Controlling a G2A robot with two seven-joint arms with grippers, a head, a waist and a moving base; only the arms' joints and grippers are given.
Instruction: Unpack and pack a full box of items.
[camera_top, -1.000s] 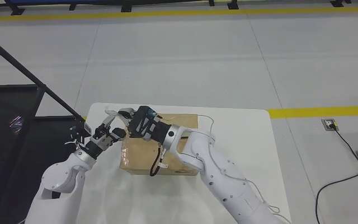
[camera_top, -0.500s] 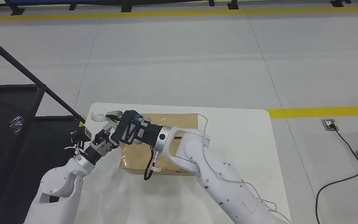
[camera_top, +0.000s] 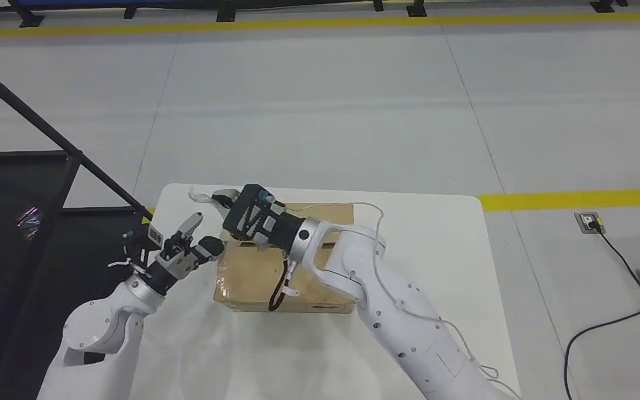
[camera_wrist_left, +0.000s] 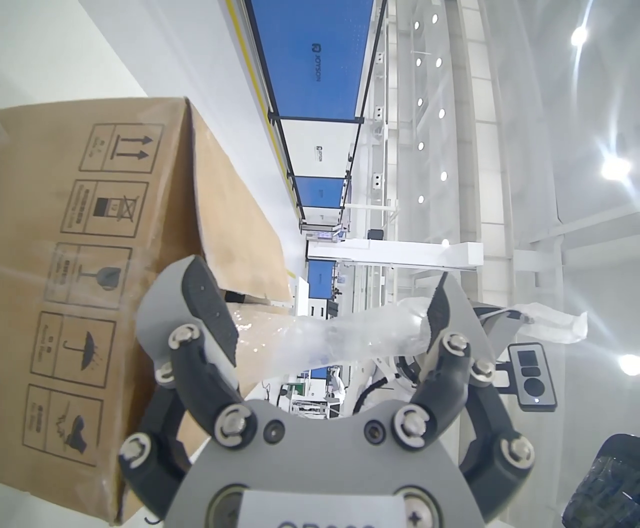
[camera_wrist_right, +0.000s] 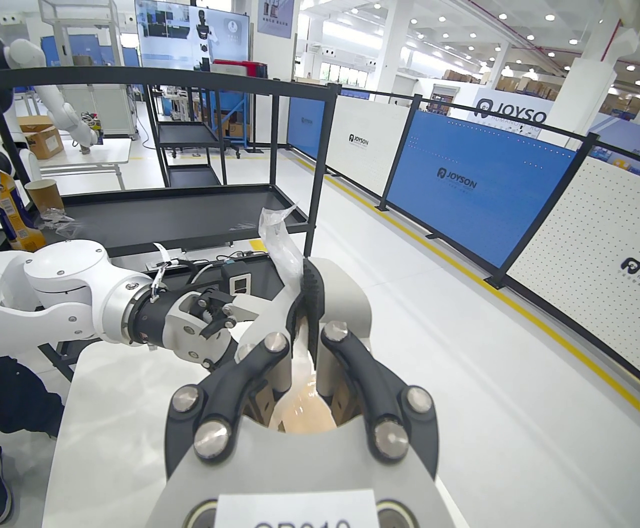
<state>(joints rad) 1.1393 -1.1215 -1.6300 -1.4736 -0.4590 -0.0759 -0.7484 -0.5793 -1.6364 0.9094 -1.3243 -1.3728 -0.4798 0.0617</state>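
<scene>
Box (camera_top: 245, 278) sits left of centre on tabletop (camera_top: 430, 260). Right gripper (camera_wrist_right: 305, 287) is clamped on a clear film strip (camera_wrist_right: 279, 235) above the box's far-left corner. Left gripper (camera_wrist_left: 320, 287), fingers spread, sits just left of the box, near the film.

The box (camera_wrist_left: 100, 280) was matt brown cardboard under a strip of glossy clear tape (camera_wrist_left: 85, 292); the film (camera_wrist_left: 350, 335) was crinkled, translucent plastic; the table (camera_top: 440, 260) looked smooth, white and faintly glossy.
</scene>
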